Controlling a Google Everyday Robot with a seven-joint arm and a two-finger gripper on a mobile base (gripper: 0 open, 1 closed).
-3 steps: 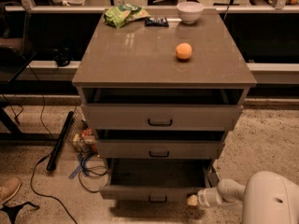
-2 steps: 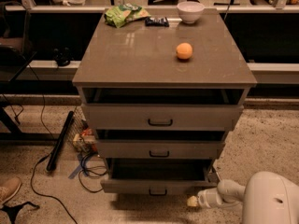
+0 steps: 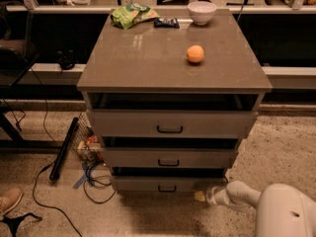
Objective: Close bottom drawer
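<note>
The bottom drawer (image 3: 148, 183) is the lowest of three grey-beige drawers, with a small dark bar handle (image 3: 167, 188) at its centre. Its front stands nearly in line with the middle drawer (image 3: 169, 158) above it, with a thin dark gap along its top. My gripper (image 3: 200, 196) is low near the floor, at the drawer front's lower edge, right of its handle, at the end of my white arm (image 3: 236, 194), which comes in from the lower right. Whether it touches the drawer front does not show.
The top drawer (image 3: 170, 124) stands slightly out. On the cabinet top (image 3: 148, 63) are an orange (image 3: 195, 54), a white bowl (image 3: 201, 11), a green bag (image 3: 132, 15) and a dark packet (image 3: 166, 22). Cables (image 3: 94, 179), a black rod (image 3: 64, 148) and a shoe (image 3: 10, 200) lie on the floor at left.
The bottom drawer has slid back into the cabinet, from well pulled out to nearly flush. My gripper has moved with it toward the cabinet.
</note>
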